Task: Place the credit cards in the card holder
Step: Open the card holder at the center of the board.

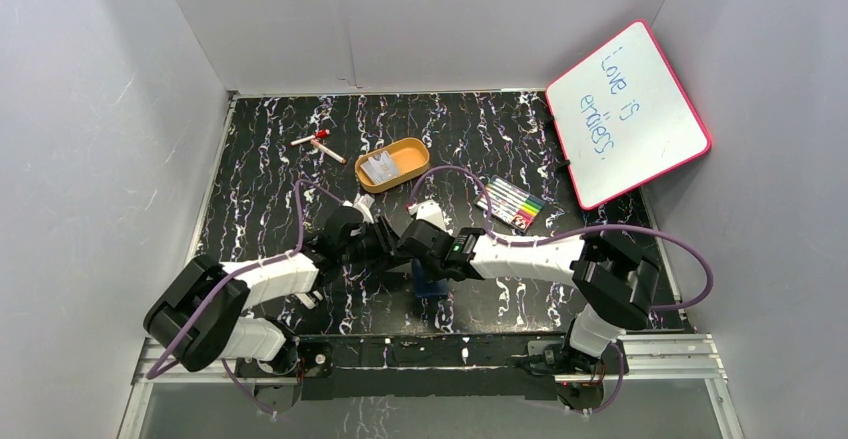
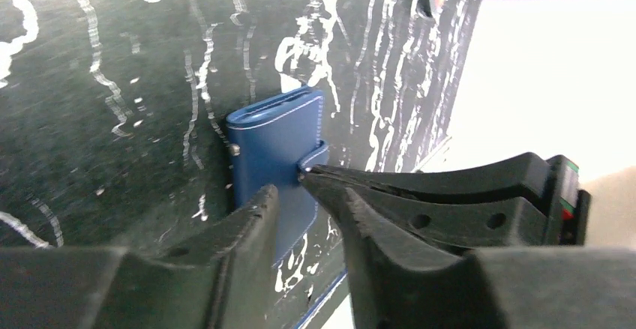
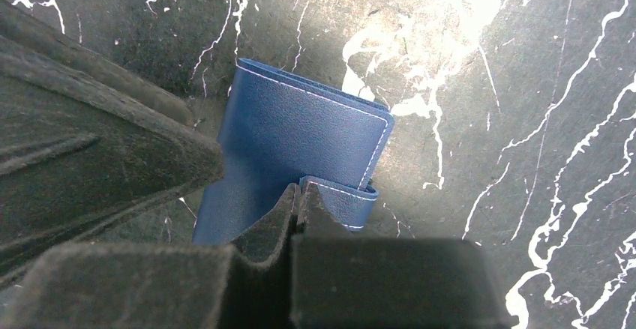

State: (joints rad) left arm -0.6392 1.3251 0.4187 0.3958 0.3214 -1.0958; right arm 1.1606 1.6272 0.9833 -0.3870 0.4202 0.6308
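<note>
**Right claw nips the wallet's tab, left claw open beside it**

The right claw (image 3: 296,192) has its two tips pressed together on the snap tab (image 3: 341,201) of the wallet (image 3: 300,130). It grips the tab at its loose end, and no gap shows between the tips. The left claw (image 2: 302,194) comes in from the other side with its fingers (image 2: 244,235) apart. Blue leather shows in the gap between them, and one finger sits just beside the wallet's face. From where I stand I can't tell whether that finger actually touches the leather.

The wallet is navy and folded shut, with pale stitching along its edges and a small metal stud (image 2: 235,149) on one side. It is on the black marbled table (image 1: 250,179), close to the near edge and about midway along it. It is tucked under the two wrists where the arms meet. I can't make out whether it lies flat or is tipped up on one edge.

The cards (image 1: 380,168) are pale pieces lying in the orange tray (image 1: 412,155). The tray sits around the middle of the table, well apart from the wallet on the far-edge side.

A striped pack of markers (image 1: 512,204) lies to the right of the tray, nearer the right edge. A pink-rimmed whiteboard (image 1: 628,114) with blue handwriting leans at the far right corner. A couple of pens (image 1: 318,140), one with a red cap, lie left of the tray toward the far edge.
</note>
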